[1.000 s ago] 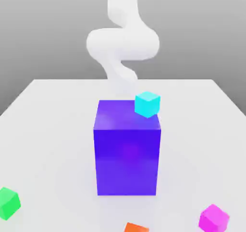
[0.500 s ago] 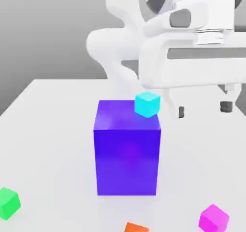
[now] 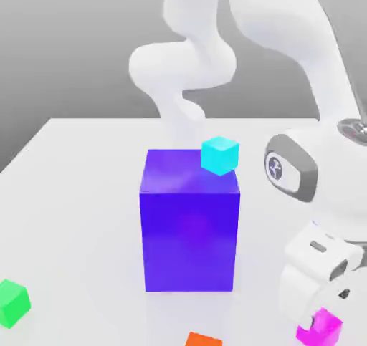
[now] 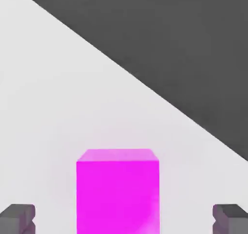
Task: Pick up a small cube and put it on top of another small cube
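Step in hand: the grasp. We have our hand [image 4: 124,218] spread wide and empty, fingers [image 4: 18,218] either side of the magenta cube [image 4: 117,192] on the tabletop [image 3: 72,194]. Orange cube [image 3: 203,339] lies at nine o'clock from it in the exterior view. Next, we judge: close, lift, carry over.

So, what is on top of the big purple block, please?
A small cyan cube sits on the big purple block, at the back corner toward the exterior view's right. The rest of its top is bare. The block covers whatever lies behind it on the table.
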### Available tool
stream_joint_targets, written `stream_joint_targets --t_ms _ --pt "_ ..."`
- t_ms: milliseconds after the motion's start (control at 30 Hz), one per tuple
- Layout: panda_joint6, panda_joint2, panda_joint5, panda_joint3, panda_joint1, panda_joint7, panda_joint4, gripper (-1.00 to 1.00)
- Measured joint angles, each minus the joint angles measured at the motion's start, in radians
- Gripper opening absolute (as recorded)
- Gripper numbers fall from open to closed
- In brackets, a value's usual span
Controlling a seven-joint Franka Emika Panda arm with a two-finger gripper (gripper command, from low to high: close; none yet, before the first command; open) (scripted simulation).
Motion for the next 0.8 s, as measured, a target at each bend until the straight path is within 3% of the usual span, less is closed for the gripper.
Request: stream_joint_targets --t_ms 33,233,433,800 --pt "0.016 0.021 -0.002 -0.008 0.007 0.001 0.005 -1.0" --pt "0.023 0.032 -0.007 -0.009 0.007 0.005 0.007 -1.0" --pt "-0.098 -0.126 0.047 0.015 -0.033 -0.015 -0.028 -1.0" --pt "-0.16 -0.208 0.207 -0.259 -0.275 0.254 -0.051 -1.0"
